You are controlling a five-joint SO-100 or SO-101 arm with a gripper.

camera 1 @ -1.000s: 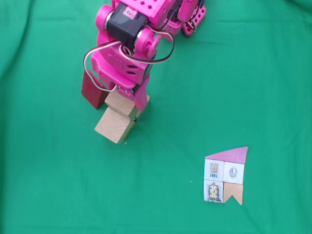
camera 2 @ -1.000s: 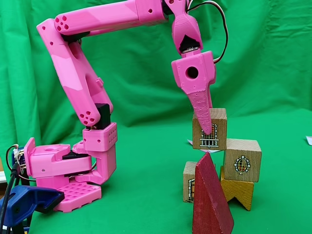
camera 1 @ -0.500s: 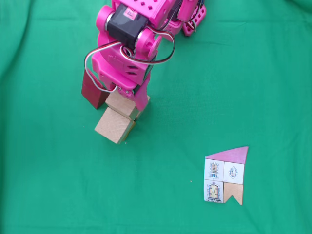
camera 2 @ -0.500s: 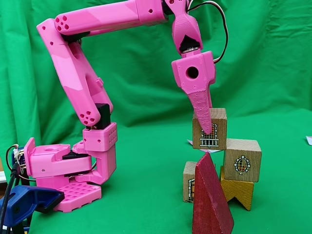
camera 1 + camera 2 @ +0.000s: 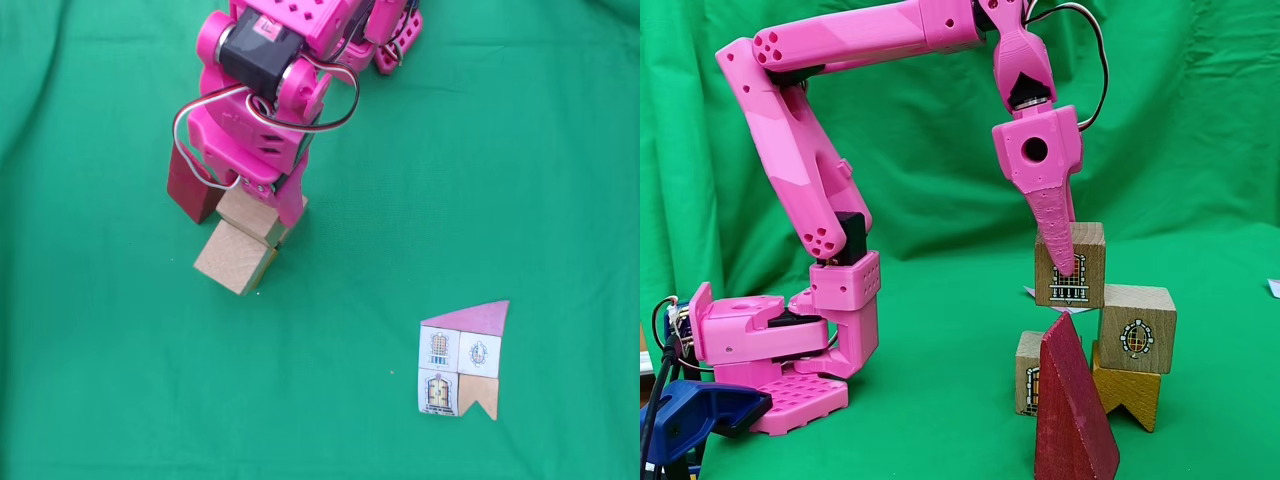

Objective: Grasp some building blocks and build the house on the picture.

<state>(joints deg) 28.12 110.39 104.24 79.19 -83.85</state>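
My pink gripper (image 5: 1066, 266) (image 5: 262, 212) is shut on a light-wood cube (image 5: 1085, 262) (image 5: 245, 213) with a printed window, holding it at the top of the cluster. Just below it, a second cube (image 5: 1026, 372) is half hidden behind the dark red wedge (image 5: 1072, 415) (image 5: 190, 188), which stands upright in front. A third cube (image 5: 1137, 328) (image 5: 235, 258) rests on a tan notched block (image 5: 1127, 388). In a fixed view from above, the picture (image 5: 463, 358), a flat paper house with a pink roof, lies on the cloth at the lower right, well away from the blocks.
Green cloth (image 5: 480, 160) covers the table and hangs as a backdrop. The arm's pink base (image 5: 780, 360) stands at the left of the side-on fixed view, with a blue clamp (image 5: 690, 420) beside it. A scrap of white paper (image 5: 1274, 288) lies at the right edge.
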